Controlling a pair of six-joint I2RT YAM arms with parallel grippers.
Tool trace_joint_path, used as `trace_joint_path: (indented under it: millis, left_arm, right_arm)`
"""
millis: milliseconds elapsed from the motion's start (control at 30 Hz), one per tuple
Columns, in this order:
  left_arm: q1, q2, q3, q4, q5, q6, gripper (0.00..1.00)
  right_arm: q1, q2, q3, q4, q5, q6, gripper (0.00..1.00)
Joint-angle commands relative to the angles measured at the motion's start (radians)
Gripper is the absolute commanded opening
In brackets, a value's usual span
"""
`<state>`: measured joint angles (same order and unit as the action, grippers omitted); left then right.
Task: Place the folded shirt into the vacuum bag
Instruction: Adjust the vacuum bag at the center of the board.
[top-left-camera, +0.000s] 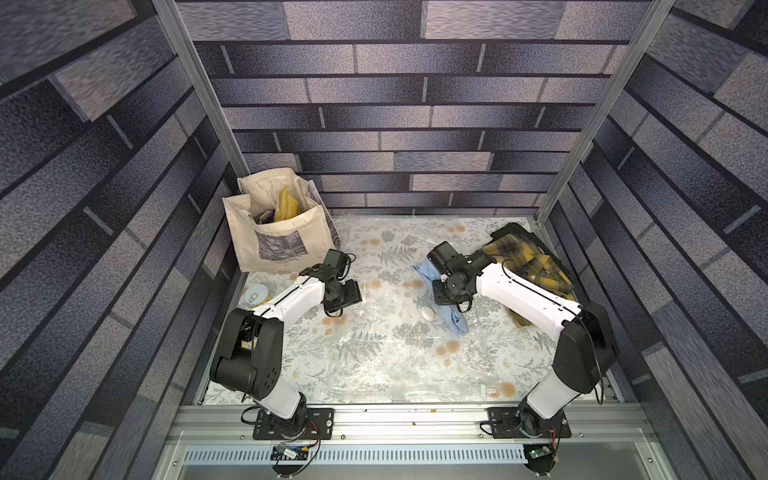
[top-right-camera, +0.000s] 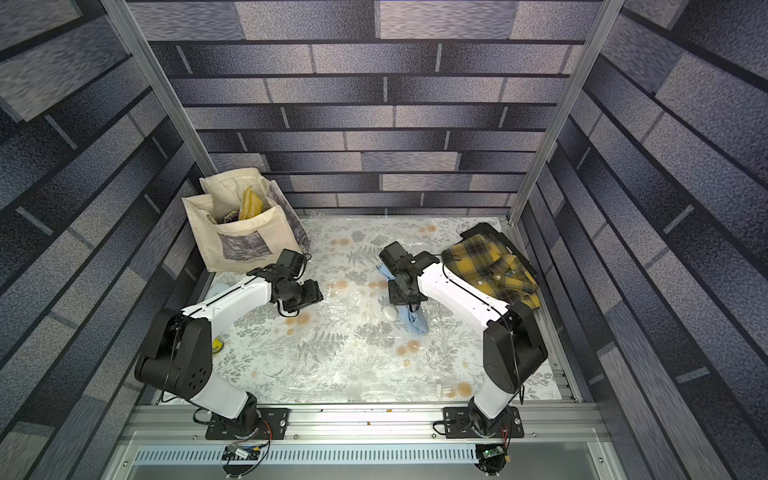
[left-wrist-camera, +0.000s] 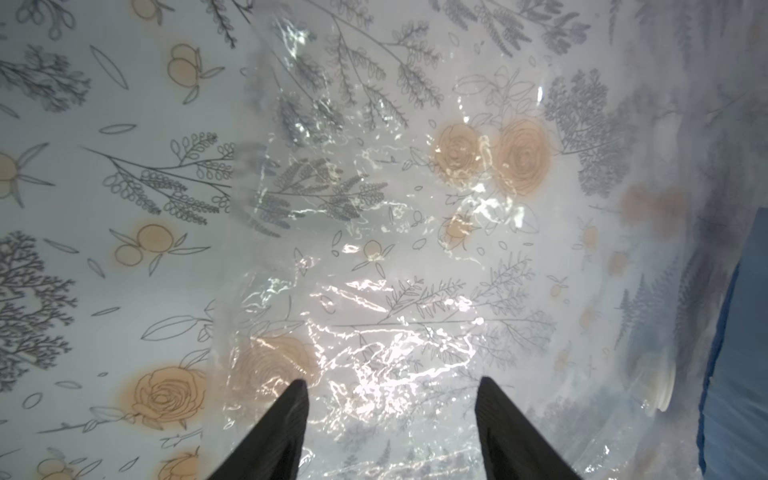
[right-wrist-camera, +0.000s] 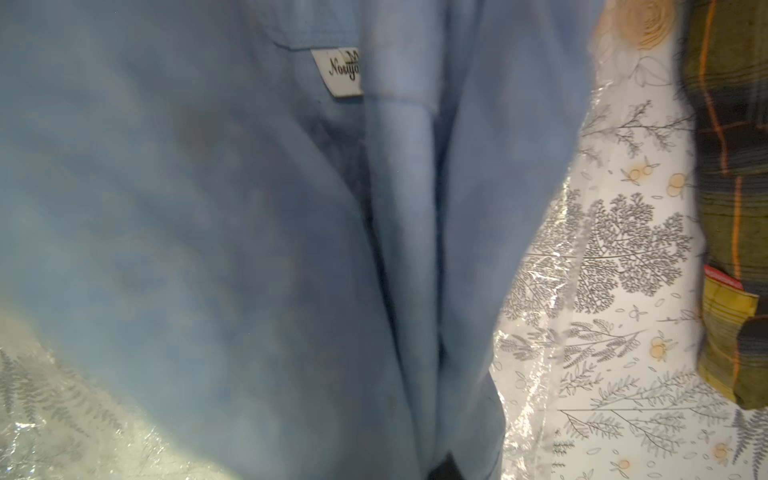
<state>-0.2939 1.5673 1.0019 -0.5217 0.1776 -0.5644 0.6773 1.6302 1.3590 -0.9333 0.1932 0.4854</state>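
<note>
The right gripper (right-wrist-camera: 444, 467) nips a pleat of the blue shirt (top-left-camera: 456, 323). Cloth gathers into a ridge that runs straight to the one dark fingertip in sight, so the jaws read as clenched on fabric, though the second finger is hidden.

The shirt hangs from those fingers, above the clear bag (top-left-camera: 374, 345) and not inside it; no plastic shows over the cloth in the wrist view. Its long axis passes through the grip on a slant, with one end out beyond the fingers toward the back wall and the other reaching back toward the arm bases. The neck label (right-wrist-camera: 338, 70) sits ahead of the fingertips, so the collar end likely points to the far side. Just beside the fingers, on the left arm's side, is the bag's white valve (top-left-camera: 428, 312).

The left gripper (left-wrist-camera: 392, 381) hovers well apart from the shirt, its fingers (left-wrist-camera: 286, 419) spread and empty above crinkled plastic at the bag's edge, with bare table (left-wrist-camera: 104, 187) past it.

By this showing the shirt is gripped but nothing is packed. The bag's mouth, which cannot be made out, has yet to be opened and the shirt slid in.

A plaid shirt (top-left-camera: 528, 257) lies behind the right arm. A tote (top-left-camera: 274, 241) stands beyond the left fingers.
</note>
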Motion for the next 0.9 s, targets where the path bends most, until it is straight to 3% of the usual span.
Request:
trace_joint_path:
  millis: [0, 200, 533, 800, 867]
  left_arm:
    - [-0.009, -0.014, -0.027, -0.020, -0.005, 0.018, 0.66]
    - [-0.093, -0.006, 0.003, -0.019, -0.034, 0.018, 0.67]
    - [-0.166, -0.043, 0.058, -0.045, -0.046, 0.064, 0.68]
    - [-0.333, -0.130, 0.108, -0.080, -0.055, 0.224, 0.78]
    - [-0.388, -0.148, 0.118, -0.095, -0.047, 0.273, 0.81]
  right_arm:
    - [-0.006, -0.005, -0.072, -0.018, 0.044, 0.027, 0.06]
    - [-0.011, 0.111, -0.141, 0.151, 0.036, 0.004, 0.04]
    - [-0.078, 0.512, 0.229, 0.084, 0.067, -0.179, 0.00]
    - [-0.107, 0.651, 0.432, -0.018, 0.145, -0.297, 0.00]
    - [-0.108, 0.613, 0.441, -0.025, 0.108, -0.278, 0.00]
